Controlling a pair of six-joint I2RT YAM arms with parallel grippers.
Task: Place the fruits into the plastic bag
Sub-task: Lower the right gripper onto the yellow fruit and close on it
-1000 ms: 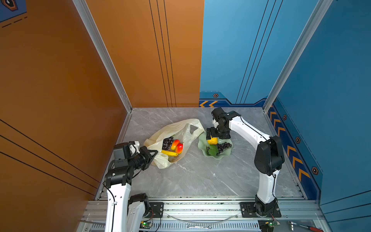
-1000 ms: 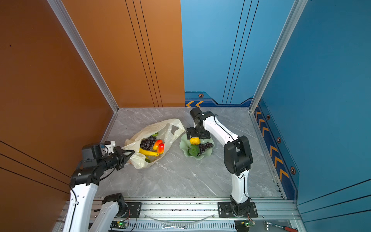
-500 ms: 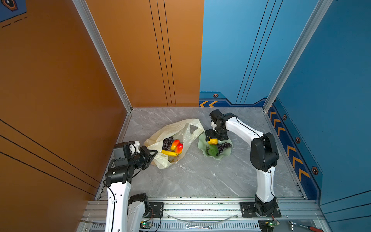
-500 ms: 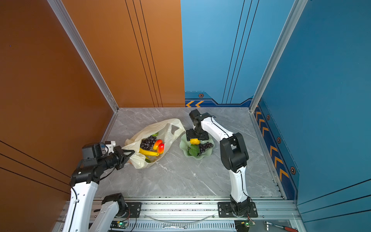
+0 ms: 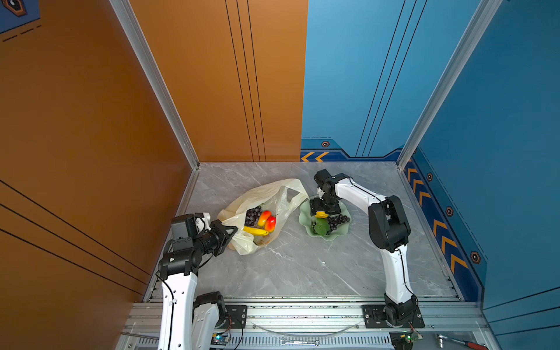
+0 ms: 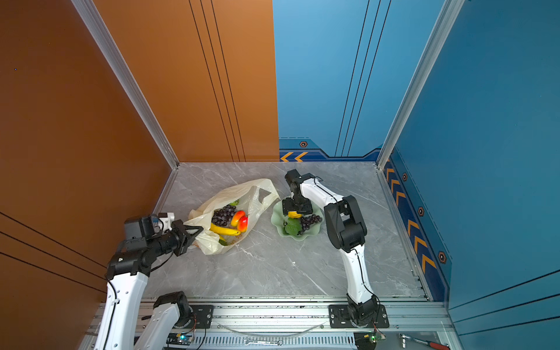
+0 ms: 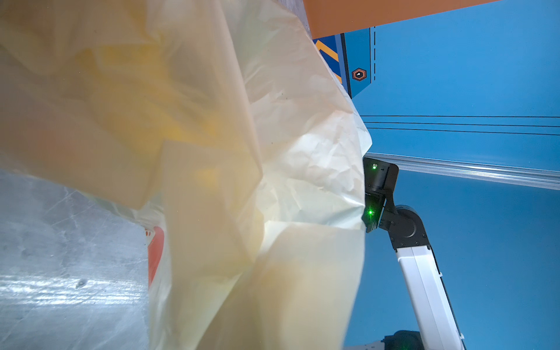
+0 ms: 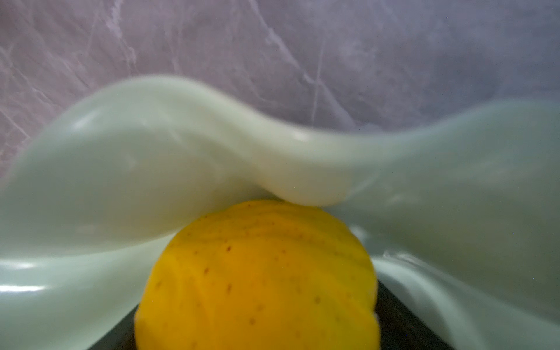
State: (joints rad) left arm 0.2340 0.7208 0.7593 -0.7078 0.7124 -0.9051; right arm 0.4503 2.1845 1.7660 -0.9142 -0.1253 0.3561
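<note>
Step in hand: the right tool [image 5: 321,210] is down in the pale green dish [image 5: 339,235], right over the yellow fruit [image 5: 321,215]. It looks like a pick.
How to do it well: centre the fruit between the fingers and squeeze gently, because it is round and ridged and I judge it could squirt out sideways. Lift straight up over the wavy rim before swinging to the bag, and don't drag the dish along.
Right tool: in the right wrist view the fruit fills the lower frame, with dark tool parts either side of its base. I cannot tell whether the jaws stand apart or are pressing on it.
Left tool: the left tool [image 5: 231,231] has its jaws together, pinched on the near edge of the plastic bag [image 5: 272,194], propping the mouth open.
Plastic bag: it lies on the table [image 5: 303,266] just beside the dish, with its opening facing up.
In the bag: bagged grapes [image 5: 253,215], 2 red-yellow pieces [image 5: 266,219] and a banana [image 5: 256,231].
In the dish: the yellow fruit, a grape cluster [image 5: 338,219] and a green leafy piece [image 5: 321,226] — 3 to go, by my count.
</note>
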